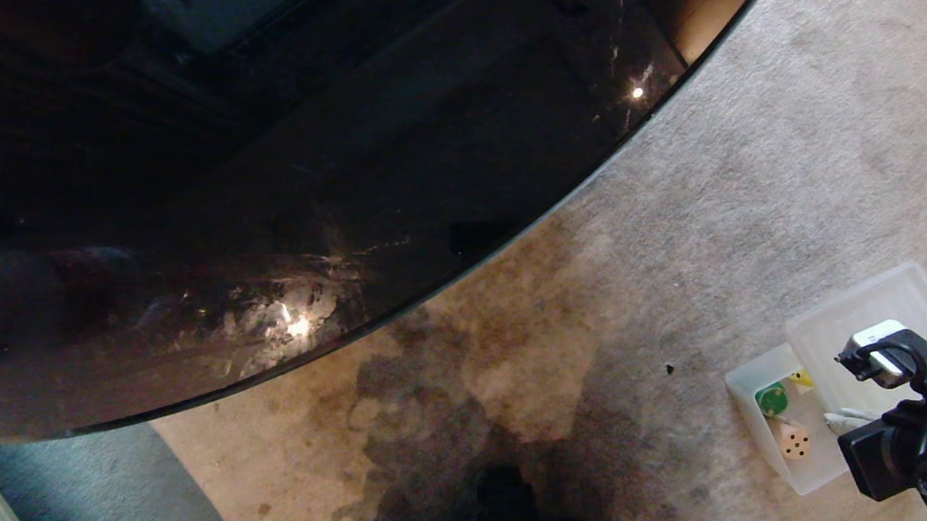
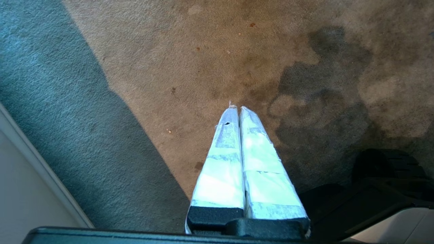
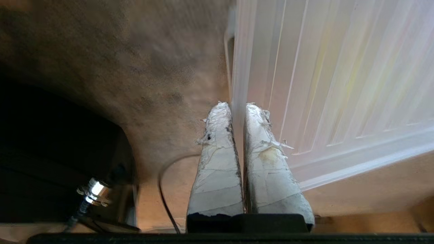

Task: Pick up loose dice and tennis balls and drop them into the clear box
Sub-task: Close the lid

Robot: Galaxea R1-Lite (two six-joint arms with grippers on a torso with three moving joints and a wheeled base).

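No readable text, labels, brands or numbers anywhere in the three views.

Only markings: pips on the dice in the clear box (image 1: 746, 393), near right in the head view.
- tan die (image 1: 793, 439): dark dots on the upper face, five visible.
- yellow die (image 1: 803, 377): dark pips, mostly hidden, count unclear.
- dark green die (image 1: 771, 399): no pips legible.

Ribbed translucent lid (image 3: 339, 84): plain, no print.
Tape on the fingers (image 3: 217, 152), right wrist view: unmarked.
Tape on the fingers (image 2: 223, 152), left wrist view: unmarked.
Dark glossy bench (image 1: 314, 181): reflections only, no lettering.
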